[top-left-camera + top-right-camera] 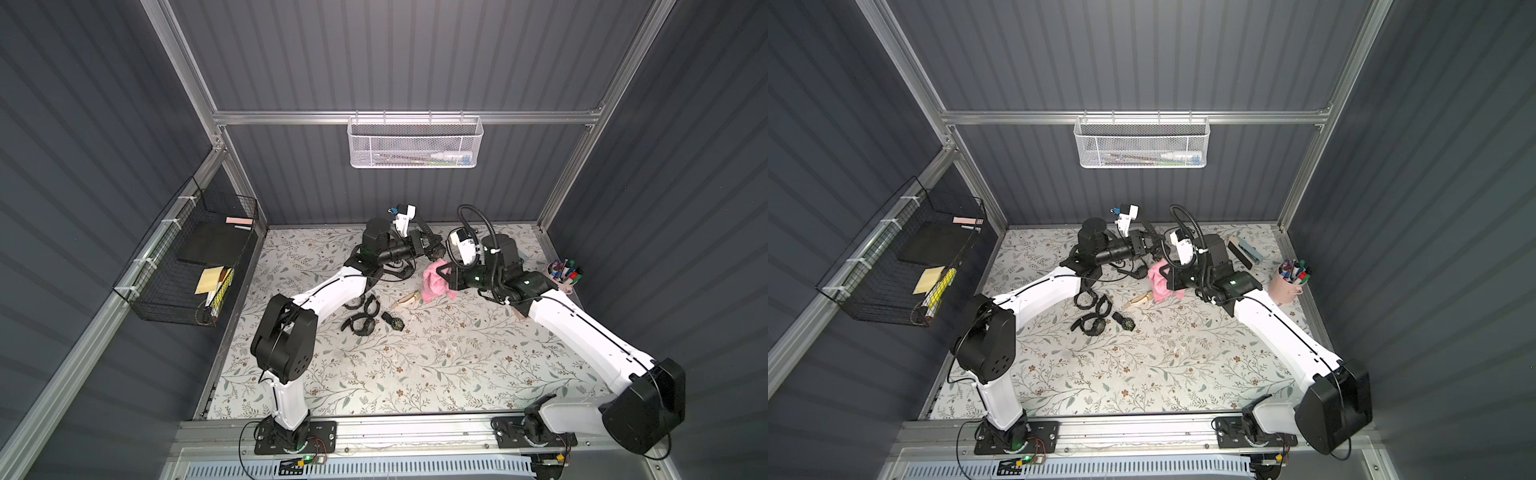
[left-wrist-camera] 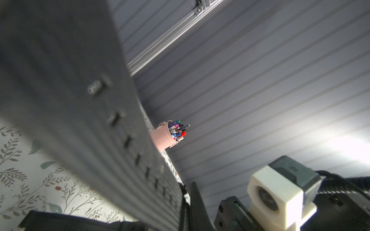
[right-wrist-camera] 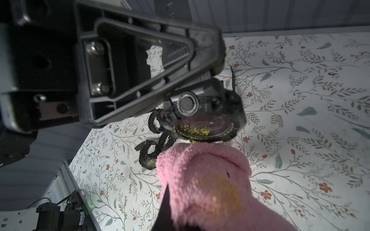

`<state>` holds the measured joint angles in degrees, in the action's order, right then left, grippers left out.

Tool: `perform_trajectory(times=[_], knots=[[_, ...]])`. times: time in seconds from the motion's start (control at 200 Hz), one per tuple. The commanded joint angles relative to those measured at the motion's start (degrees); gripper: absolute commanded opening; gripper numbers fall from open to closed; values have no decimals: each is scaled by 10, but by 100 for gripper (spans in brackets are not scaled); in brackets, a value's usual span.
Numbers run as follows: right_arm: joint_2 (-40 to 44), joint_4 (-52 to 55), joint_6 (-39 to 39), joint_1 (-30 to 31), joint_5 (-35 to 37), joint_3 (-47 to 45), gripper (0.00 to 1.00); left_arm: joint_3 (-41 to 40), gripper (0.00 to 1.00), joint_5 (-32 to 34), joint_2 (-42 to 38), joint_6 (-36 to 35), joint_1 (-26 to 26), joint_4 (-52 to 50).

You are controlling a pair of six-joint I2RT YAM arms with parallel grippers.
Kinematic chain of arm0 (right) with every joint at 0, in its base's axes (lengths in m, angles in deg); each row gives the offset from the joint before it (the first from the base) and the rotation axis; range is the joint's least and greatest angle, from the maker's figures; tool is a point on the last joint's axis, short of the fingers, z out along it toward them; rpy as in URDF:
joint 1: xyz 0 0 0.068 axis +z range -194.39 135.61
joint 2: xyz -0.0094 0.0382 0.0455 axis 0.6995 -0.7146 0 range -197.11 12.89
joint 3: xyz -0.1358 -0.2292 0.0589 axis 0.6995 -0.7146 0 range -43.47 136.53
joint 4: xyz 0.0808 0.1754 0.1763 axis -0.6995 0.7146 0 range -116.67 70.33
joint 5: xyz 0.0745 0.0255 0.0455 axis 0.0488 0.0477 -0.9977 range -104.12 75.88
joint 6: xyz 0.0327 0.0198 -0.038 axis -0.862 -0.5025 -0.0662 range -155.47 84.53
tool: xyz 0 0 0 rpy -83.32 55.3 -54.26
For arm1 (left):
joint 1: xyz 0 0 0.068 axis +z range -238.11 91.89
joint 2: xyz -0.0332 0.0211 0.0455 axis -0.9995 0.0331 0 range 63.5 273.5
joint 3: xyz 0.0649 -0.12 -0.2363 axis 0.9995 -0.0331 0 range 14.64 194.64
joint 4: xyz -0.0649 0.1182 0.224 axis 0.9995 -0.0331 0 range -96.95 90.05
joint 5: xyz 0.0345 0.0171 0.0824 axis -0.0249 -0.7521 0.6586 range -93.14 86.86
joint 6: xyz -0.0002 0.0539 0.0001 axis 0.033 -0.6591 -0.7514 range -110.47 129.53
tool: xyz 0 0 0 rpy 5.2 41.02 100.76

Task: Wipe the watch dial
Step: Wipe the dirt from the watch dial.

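Observation:
My left gripper [image 1: 432, 246] is raised over the far middle of the table, shut on a black watch [image 3: 208, 112]. The watch's grey strap [image 2: 80, 104] fills the left wrist view. Its dial [image 3: 204, 128] carries yellow specks on the glass. My right gripper [image 1: 445, 275] is shut on a pink cloth [image 3: 210, 180] that has a yellow smear. The cloth's upper edge sits right under the dial's rim; I cannot tell whether it touches. The cloth hides most of the right fingers; one dark finger [image 3: 164, 210] shows. Both top views show the cloth [image 1: 1160, 279] beside the left gripper [image 1: 1152, 248].
At least four more black watches [image 1: 360, 325] [image 1: 397, 322] [image 1: 370, 303] and a gold-coloured one [image 1: 409, 298] lie mid-table near the left arm. A pink cup of pens [image 1: 563, 272] stands at the right edge. A black wire basket [image 1: 187, 262] hangs on the left wall and a white one [image 1: 415, 143] on the back wall.

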<state>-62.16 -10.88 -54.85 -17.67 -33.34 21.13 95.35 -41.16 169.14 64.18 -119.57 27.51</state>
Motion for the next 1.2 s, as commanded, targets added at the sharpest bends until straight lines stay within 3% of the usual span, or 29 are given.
perform_trajectory(times=[0.0, 0.185, 0.535, 0.845, 1.196], knots=[[20, -71, -29, 2, 49, -12, 0, -5, 0, 8, -21, -7, -13, 19], [6, -66, -27, 3, 90, 1, 0, -2, 0, 10, -17, -14, -22, 12], [-67, -34, -37, 4, 102, 22, 0, 15, 0, -13, -7, 0, -32, 22], [-38, -13, -29, 4, 186, 23, 0, 24, 0, -34, -7, -6, -31, -7], [23, -16, -40, 5, 94, 0, 0, 20, 0, -34, 3, -4, -31, -10]])
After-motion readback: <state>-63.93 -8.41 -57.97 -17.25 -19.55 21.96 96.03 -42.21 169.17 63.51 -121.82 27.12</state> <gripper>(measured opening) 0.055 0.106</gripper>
